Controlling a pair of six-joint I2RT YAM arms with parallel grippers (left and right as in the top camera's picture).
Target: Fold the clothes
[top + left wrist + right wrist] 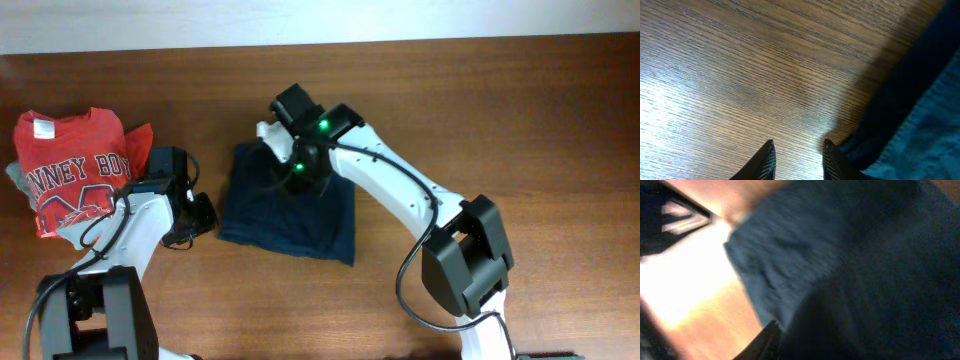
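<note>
- The desk is brown wood with a fine straight grain, and it shines where the light falls on it.
- The right arm, white-shelled with black joints, reaches from the near right edge up and leftward to the middle of the desk, two green lights lit near its wrist.
- The clothes, soft plain navy fabric, lie flat near the desk's centre as a rough rectangle with slightly wrinkled edges.
- The left arm bends up from the near left corner, its wrist turned toward the navy fabric.
- A crumpled red T-shirt with white lettering sits at far left, well apart from the navy piece.
- The right end effector is over the fabric's upper edge; its blurred wrist view leaves the jaw gap impossible to tell.
- The left end effector is low over bare wood just beside the fabric's left edge, fingers narrowly parted, holding nothing.
</note>
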